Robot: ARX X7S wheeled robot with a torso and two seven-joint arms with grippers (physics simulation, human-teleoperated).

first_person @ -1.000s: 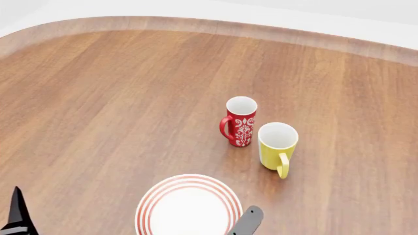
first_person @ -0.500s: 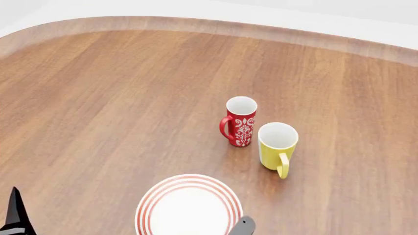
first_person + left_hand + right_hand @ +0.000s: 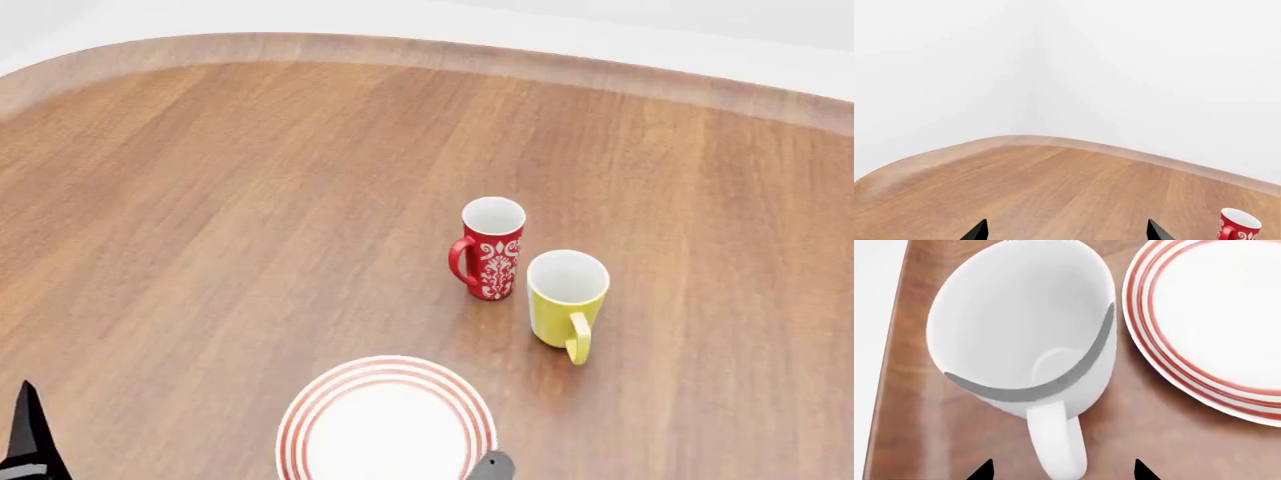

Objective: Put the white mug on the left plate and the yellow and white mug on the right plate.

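The white mug [image 3: 1021, 325] stands upright on the table, filling the right wrist view, its loop handle [image 3: 1057, 440] pointing toward my right gripper [image 3: 1062, 471]. That gripper is open, its two dark fingertips on either side of the handle's end, not closed on it. A red-ringed plate [image 3: 1214, 315] lies just beside the mug. One such plate [image 3: 387, 425] shows in the head view at the near edge; I cannot tell which of the two it is. The yellow and white mug [image 3: 566, 297] stands upright beyond it. My left gripper [image 3: 1066, 232] is open and empty above the table.
A red mug with a white floral pattern [image 3: 491, 247] stands just left of the yellow mug and shows in the left wrist view [image 3: 1237, 225]. The wooden table [image 3: 240, 200] has a raised curved far rim. A left fingertip [image 3: 27, 440] shows at the bottom left.
The grey part of my right arm by the plate has slid down almost out of the head view. The left fingertip has shifted slightly left. The mugs and plate have not moved.
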